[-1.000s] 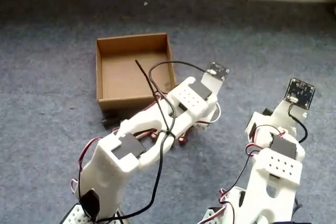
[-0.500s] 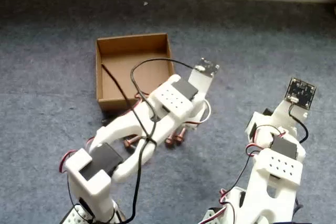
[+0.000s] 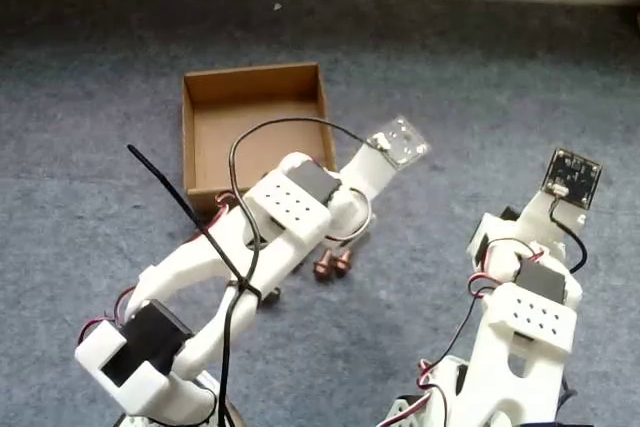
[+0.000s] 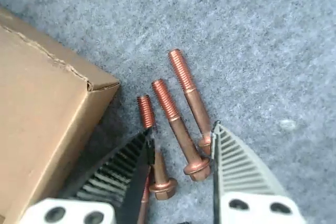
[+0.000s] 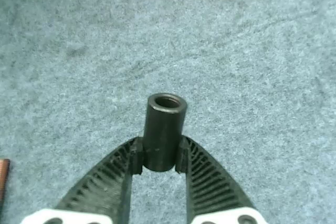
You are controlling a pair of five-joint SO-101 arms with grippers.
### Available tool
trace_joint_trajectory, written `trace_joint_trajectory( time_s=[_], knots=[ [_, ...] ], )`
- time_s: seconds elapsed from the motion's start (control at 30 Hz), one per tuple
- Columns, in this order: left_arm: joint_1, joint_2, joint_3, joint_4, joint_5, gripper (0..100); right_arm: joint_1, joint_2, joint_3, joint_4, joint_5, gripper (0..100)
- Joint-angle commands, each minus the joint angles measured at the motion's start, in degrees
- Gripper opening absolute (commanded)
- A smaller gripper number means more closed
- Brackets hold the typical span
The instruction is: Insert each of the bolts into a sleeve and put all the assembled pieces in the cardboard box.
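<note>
Left gripper [image 4: 182, 131]: jaws partly open and clamped on nothing. It is low over the carpet [image 3: 480, 97], straddling the head ends of the bolts.
Bolts [image 4: 173, 121]: four, copper-coloured, lying flat on the carpet side by side and roughly parallel. Their threaded ends point away from the gripper and their flanged heads towards it. One sits between the jaws. The dark jaw overlaps the shank of the bolt nearest the box, and the pale jaw tip is just beside the head of the outermost. I cannot tell whether either jaw touches metal.
Cardboard box [image 3: 235, 142]: open top, on the carpet beyond the left arm. The wrist camera shows one corner [image 4: 42, 108] just beside the bolts.
Left arm [image 3: 290, 207]: stretched from the near left edge towards the box's near right corner. A black cable [image 3: 240, 277] loops over it. Two bolt heads [image 3: 332, 267] show on the carpet just beside the wrist.
Right gripper [image 5: 160, 153]: closed around the sleeve, both ribbed jaws pressed to its sides.
Sleeve [image 5: 165, 124]: short black tube, gripped at its lower part. Its open bore points away from the gripper, clear of the carpet beyond.
Right arm [image 3: 525, 317]: at the near right, well apart from the box.
Bolt end [image 5: 2, 179]: a copper tip at the edge of the right wrist view, on the carpet.
</note>
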Motion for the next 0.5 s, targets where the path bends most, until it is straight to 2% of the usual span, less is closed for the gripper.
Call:
trace_joint_trajectory(
  time_s=[0.0,0.1,0.23,0.47],
  knots=[
    [1.36,0.48,-0.75,-0.7,-0.53,21,0.66,-2.24,-0.66,-0.92,-0.09,0.6],
    [1.63,7.52,-3.38,-1.49,3.34,21,0.66,-2.24,-0.66,-0.92,-0.09,0.6],
    [0.4,19.82,-13.41,-0.18,6.15,21,0.66,-2.24,-0.66,-0.92,-0.09,0.6],
    [-1.01,36.44,-33.36,13.36,9.49,21,0.66,-2.24,-0.66,-0.92,-0.09,0.6]
  ],
)
